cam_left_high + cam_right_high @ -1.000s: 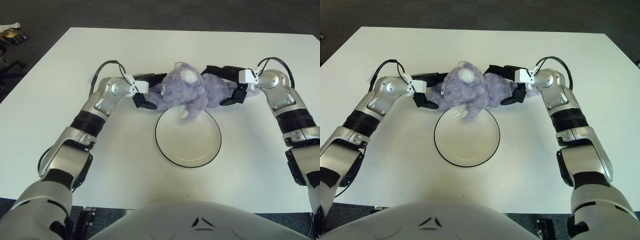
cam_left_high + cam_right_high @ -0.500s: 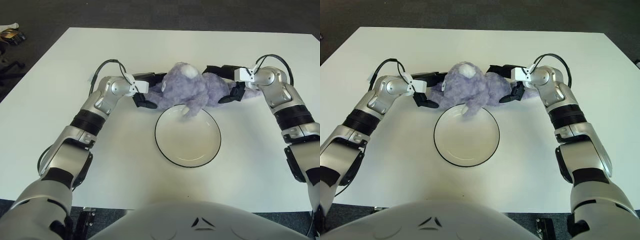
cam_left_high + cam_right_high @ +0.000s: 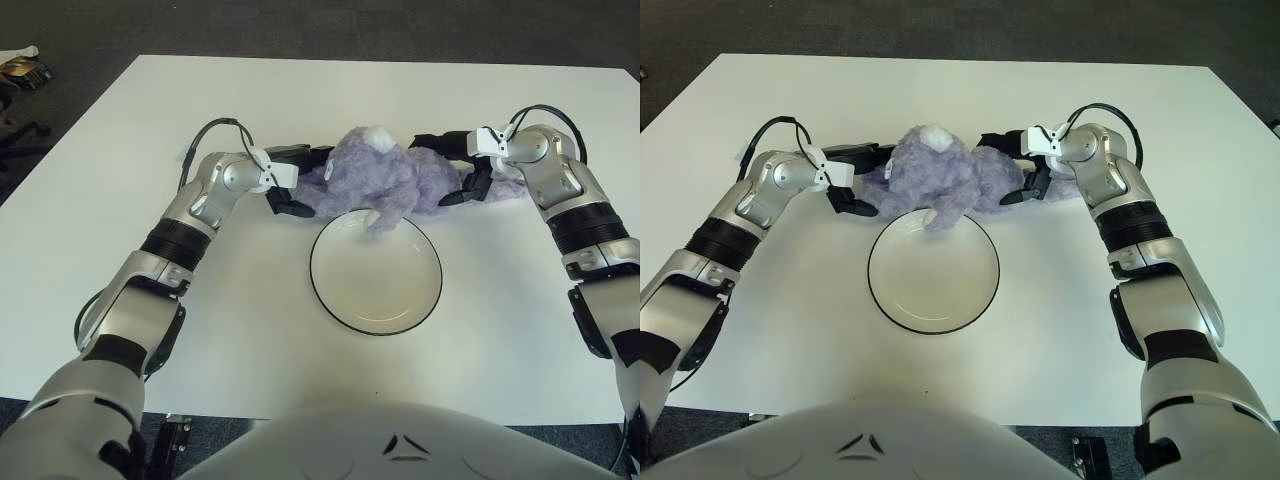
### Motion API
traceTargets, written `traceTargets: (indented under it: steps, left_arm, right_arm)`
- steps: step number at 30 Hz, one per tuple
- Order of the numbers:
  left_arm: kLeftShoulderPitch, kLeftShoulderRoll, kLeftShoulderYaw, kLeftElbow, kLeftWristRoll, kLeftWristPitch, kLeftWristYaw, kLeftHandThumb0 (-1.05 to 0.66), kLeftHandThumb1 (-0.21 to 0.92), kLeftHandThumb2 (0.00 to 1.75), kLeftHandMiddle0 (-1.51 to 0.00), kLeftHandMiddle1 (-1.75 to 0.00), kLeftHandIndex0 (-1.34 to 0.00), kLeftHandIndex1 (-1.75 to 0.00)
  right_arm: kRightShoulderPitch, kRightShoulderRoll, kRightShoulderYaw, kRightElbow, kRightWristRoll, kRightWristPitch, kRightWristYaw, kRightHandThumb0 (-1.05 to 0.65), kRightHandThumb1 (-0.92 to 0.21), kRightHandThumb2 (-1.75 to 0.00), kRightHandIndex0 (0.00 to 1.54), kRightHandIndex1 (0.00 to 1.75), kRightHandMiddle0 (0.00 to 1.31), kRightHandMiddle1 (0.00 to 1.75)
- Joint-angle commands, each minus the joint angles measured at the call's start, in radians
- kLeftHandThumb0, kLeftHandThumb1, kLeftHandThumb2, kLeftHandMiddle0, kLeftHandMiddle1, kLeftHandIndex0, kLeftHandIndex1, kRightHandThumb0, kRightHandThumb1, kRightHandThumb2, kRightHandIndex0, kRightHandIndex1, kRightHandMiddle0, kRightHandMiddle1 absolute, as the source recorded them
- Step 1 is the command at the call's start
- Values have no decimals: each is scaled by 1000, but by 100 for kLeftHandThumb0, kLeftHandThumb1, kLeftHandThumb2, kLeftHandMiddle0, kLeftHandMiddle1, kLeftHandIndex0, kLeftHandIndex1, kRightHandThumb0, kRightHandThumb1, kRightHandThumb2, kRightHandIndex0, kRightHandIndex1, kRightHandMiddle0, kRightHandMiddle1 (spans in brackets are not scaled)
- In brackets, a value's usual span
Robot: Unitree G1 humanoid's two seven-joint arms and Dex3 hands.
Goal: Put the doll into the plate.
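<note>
A fluffy purple doll [image 3: 385, 185] with a white patch on top lies between my two hands at the far rim of the white, black-edged plate [image 3: 376, 285]. One of its paws dangles over that rim. My left hand [image 3: 290, 182] is closing around the doll's left end, fingers above and below it. From the right, my right hand [image 3: 458, 168] is open around the doll's other end, fingers likewise above and below.
The plate lies in the middle of a white table [image 3: 120, 120]. Dark floor surrounds the table, and an office chair base [image 3: 15, 100] shows at the far left. My own grey body [image 3: 380, 445] fills the bottom edge.
The right wrist has turned a little. The doll has shifted a little toward the far side; its white patch sits higher. The left hand has barely moved.
</note>
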Motion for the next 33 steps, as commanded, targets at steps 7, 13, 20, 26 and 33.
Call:
traceTargets:
  steps: [7,13,20,26,33]
  left_arm:
    - [-8,3,-2,33,3,-29,31,-63,28,110,-19,-151,0,-151]
    - [-8,-3,-3,52,4,-49,52,-63,27,110,-36,-169,-8,-172]
    - [-16,-20,0,86,-19,-54,49,-66,26,107,-72,-174,-30,-174]
    - [-23,-29,-2,106,-26,-60,54,-66,27,105,-90,-175,-41,-175]
    - [-21,-41,4,115,-33,-59,69,-62,26,106,-113,-175,-55,-175]
  right_arm:
    - [-8,-27,44,-31,-69,-54,-5,-64,-22,-109,0,117,0,120]
    - [-8,-34,52,-23,-103,-86,-36,-73,-34,-104,5,167,0,156]
    - [-6,-29,47,-4,-102,-105,-46,-79,-37,-97,56,174,9,173]
    - [2,-12,17,19,-47,-108,-39,-60,-25,-108,87,175,37,174]
    - [8,10,-8,87,-9,-162,-88,-25,-5,-140,114,175,82,175]
